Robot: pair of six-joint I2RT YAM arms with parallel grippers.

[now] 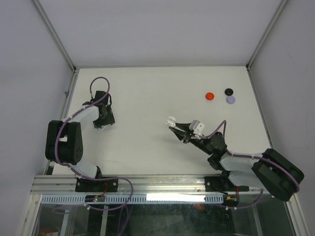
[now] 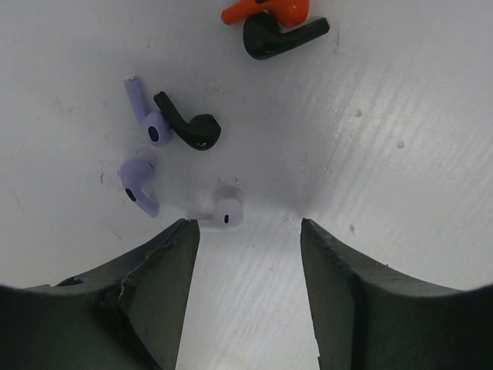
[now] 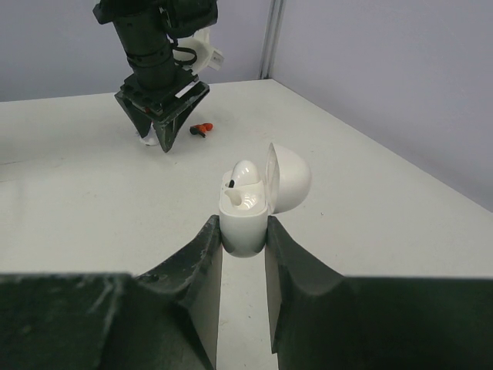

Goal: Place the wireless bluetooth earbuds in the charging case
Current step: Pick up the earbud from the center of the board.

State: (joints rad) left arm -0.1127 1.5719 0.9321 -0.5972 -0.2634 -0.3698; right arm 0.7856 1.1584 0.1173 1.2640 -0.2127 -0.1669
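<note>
With left fingers [image 2: 154, 293] spread wide and empty just short of the white earbud [image 2: 226, 210], right fingers [image 3: 185, 293] clamped on the open case [image 3: 245, 223], best pinching that light, slick earbud gently across its round head.

The flat white counter [image 1: 147, 98] carries two groups, well apart. Near its far right corner lie a glossy red round piece [image 1: 209, 96], a black round piece [image 1: 229, 91] and, just beside that, a lavender round piece [image 1: 230, 99]. On the left side six stemmed plastic earbuds lie loose: an orange-red earbud [image 2: 266, 9] just beside a black earbud [image 2: 281, 35]; a second black earbud [image 2: 189, 129] against a lavender earbud [image 2: 146, 116]; a second lavender earbud [image 2: 137, 185] nearer; a white earbud [image 2: 223, 210] beside it. Faint scuffs and specks mark the counter here.
</note>
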